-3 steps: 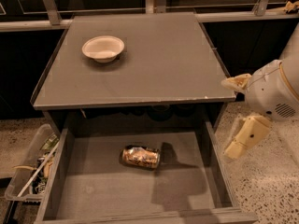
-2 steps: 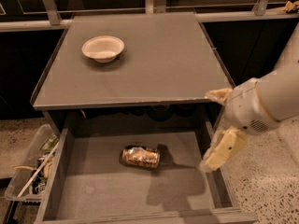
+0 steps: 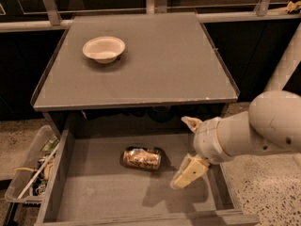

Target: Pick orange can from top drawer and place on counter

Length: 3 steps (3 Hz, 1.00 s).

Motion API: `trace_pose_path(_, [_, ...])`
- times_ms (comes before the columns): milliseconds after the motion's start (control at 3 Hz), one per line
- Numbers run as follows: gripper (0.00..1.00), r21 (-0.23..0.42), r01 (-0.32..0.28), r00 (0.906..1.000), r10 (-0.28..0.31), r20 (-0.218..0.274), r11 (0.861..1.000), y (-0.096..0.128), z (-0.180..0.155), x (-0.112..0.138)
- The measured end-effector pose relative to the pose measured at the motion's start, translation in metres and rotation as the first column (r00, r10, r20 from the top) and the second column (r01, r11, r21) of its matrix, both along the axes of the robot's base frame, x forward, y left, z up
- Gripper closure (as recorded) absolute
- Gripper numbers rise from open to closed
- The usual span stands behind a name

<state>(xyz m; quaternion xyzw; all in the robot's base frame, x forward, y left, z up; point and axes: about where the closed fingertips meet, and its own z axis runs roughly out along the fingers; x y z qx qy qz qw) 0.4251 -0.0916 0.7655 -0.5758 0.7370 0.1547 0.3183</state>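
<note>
The orange can (image 3: 142, 158) lies on its side on the floor of the open top drawer (image 3: 106, 194), near the drawer's middle. My gripper (image 3: 186, 149) hangs over the right part of the drawer, a short way to the right of the can and not touching it. Its two pale fingers (image 3: 189, 173) are spread apart with nothing between them. The counter (image 3: 155, 69) is the grey tabletop right above the drawer.
A white bowl (image 3: 104, 48) sits on the counter's back left. A clear plastic bin of clutter (image 3: 29, 172) stands on the floor left of the drawer. My bulky white arm (image 3: 263, 126) reaches in from the right. A metal rail runs behind the counter.
My arm and gripper have moved left, from beside the drawer's right wall to over the drawer's right part, closer to the can. The can and bowl have not moved.
</note>
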Motion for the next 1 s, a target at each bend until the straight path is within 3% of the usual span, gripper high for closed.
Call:
trace_pose_path(333, [0.0, 0.032, 0.003, 0.9994, -0.004, 0.034, 0.999, 0.017, -0.036, 0.011])
trace_pose_path(1000, [0.0, 0.036, -0.026, 0.9997, 0.026, 0.004, 0.999, 0.053, -0.108, 0.036])
